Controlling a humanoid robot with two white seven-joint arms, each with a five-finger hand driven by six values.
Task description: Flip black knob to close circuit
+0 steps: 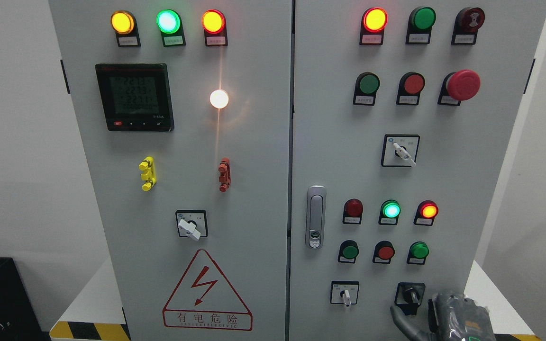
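Note:
The black knob (411,295) sits on a black square plate at the bottom right of the grey cabinet's right door (481,189). Its handle points roughly straight up and down. My right hand (413,315) comes up from the bottom edge just below and to the right of the knob. One grey finger (398,316) curves under the plate's lower left corner, and the others (436,308) rise to the right of the plate. The fingers are spread and do not close on the knob. My left arm is out of sight.
A white-handled selector switch (345,294) is left of the black knob, and the door latch (316,217) is above that. Lamps and push buttons (386,252) fill the door above. A red mushroom stop button (462,85) sticks out at the upper right.

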